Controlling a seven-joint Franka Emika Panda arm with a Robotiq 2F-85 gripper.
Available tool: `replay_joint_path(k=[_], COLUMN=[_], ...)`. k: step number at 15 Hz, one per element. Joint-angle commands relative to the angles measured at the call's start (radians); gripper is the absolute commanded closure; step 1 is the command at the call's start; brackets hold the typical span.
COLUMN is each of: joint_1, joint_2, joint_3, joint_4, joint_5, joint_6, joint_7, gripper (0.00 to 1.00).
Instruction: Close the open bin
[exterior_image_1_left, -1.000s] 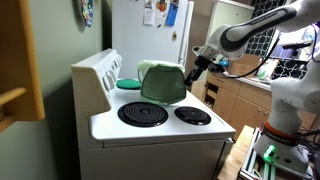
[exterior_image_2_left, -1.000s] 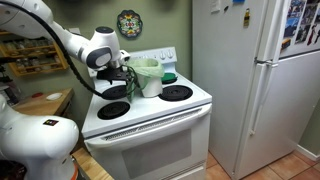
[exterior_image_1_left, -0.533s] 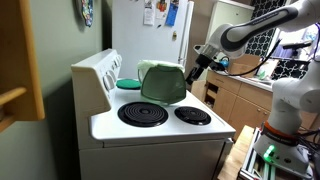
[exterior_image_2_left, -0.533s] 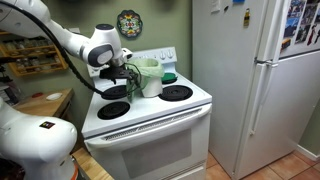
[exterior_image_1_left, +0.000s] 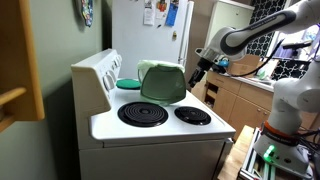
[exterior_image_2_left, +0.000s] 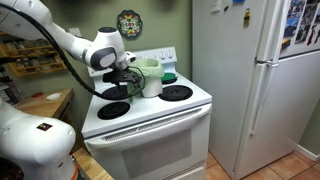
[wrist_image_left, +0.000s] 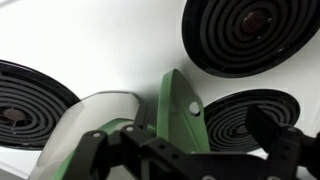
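The bin (exterior_image_1_left: 163, 84) is set mid-table toward the rear edge, among ridged black coil burners (wrist_image_left: 250, 30). Its thin whitish plastic body is judged light and easily slid. The smooth, rounded pale-green lid (wrist_image_left: 182, 108), hanging down against the bin's side, is best lifted near its free lower edge. The end effector (wrist_image_left: 185, 158) is held just beside it, apparently released and gripping nothing.

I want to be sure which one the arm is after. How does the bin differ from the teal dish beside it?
The bin stands tall and tapered; the teal dish lies low and flat. The bin is whitish with a pale-green lid, the dish teal all over. The bin's lid stands open; the dish shows no lid. Both rest on the white stove top.
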Motion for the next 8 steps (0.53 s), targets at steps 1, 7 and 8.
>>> replay_joint_path(k=[1,7,8], joint_1=[0.013,0.057,0.067], joint_2=[-0.003,0.064,0.071], joint_3=[-0.012,-0.059,-0.068], joint_4=[-0.041,-0.034,-0.034], joint_5=[0.003,0.024,0.031], joint_6=[0.083,0.18,0.195], joint_7=[-0.029,-0.06,-0.068], gripper=[0.0,0.15,0.26])
